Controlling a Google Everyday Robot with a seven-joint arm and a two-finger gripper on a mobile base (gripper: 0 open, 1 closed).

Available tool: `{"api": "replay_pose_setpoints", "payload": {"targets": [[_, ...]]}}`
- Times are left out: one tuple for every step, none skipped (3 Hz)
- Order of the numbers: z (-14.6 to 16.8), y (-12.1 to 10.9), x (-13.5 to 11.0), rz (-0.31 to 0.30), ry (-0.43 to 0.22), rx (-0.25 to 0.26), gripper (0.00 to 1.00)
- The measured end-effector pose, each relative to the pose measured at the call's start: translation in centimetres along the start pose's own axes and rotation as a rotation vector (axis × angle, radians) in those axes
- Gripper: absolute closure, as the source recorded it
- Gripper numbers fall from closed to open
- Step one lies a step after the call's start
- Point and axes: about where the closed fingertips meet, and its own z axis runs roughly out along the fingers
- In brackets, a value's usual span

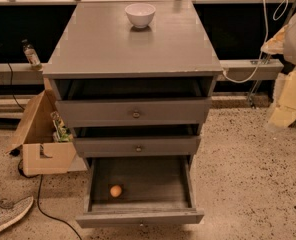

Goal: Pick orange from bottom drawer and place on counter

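Observation:
The orange [116, 191] lies on the dark plank floor of the bottom drawer [138, 217], towards its front left. The drawer is pulled far out. The counter [113, 44] is the grey top of the cabinet and carries a white bowl [140, 15] near its back edge. My gripper [284, 109] hangs at the right edge of the camera view, pale and yellowish, well to the right of the cabinet and above the floor. It is far from the orange, and nothing shows in it.
The two upper drawers [135, 114] are slightly open. An open cardboard box [40, 134] stands left of the cabinet, with a shoe [8, 215] and a black cable [43, 204] on the speckled floor. A white cable [260, 39] hangs at the right.

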Motion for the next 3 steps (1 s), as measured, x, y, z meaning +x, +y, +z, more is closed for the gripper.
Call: {"api": "replay_pose_setpoints", "payload": {"targets": [[0.0,0.0,-0.1,0.003,-0.006,0.004,0.0],[2.5,0.3,0.2,0.072,-0.064,-0.021,0.0],[7.9,1.8,-0.2,0.22,-0.165,-0.086,0.0]]}}
